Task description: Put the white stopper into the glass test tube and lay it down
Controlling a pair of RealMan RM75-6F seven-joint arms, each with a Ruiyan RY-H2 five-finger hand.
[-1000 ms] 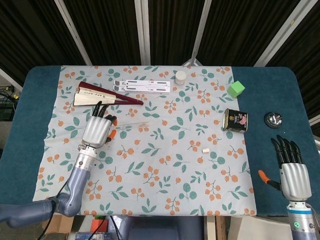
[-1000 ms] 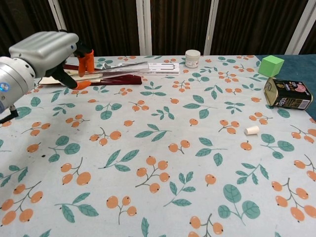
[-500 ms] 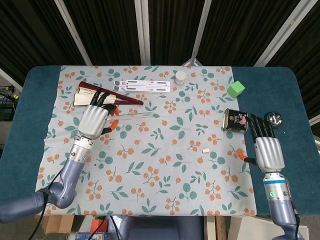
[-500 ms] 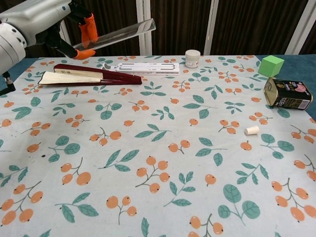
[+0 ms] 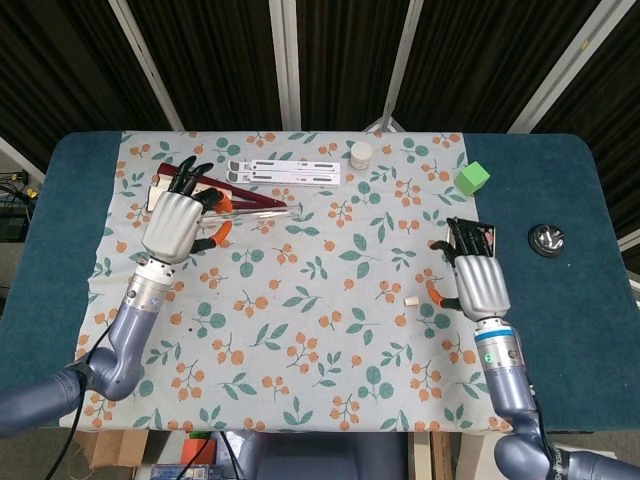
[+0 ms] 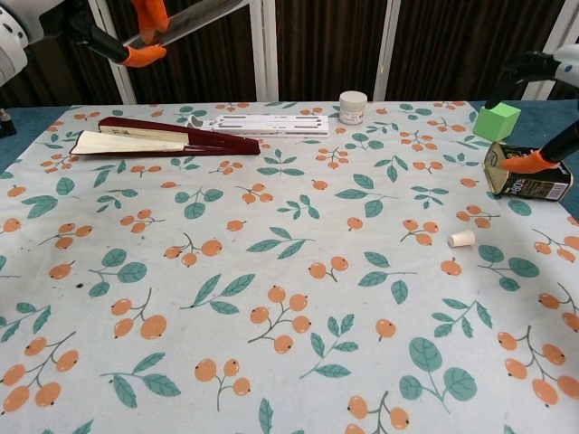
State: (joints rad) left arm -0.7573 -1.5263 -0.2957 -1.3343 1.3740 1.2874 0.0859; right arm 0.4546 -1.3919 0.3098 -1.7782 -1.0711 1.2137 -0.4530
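- Clear glass test tube (image 5: 255, 213): your left hand (image 5: 172, 226) pinches it aloft; keep it level.
- Small white stopper (image 5: 410, 300): bring your right hand (image 5: 478, 282), fingers spread and holding nothing, onto it.

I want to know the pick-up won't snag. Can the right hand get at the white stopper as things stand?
Probably yes. The right hand hangs open just right of the white stopper, which lies alone on bare cloth. The tin sits behind the hand, not between them, and the left hand is far off.
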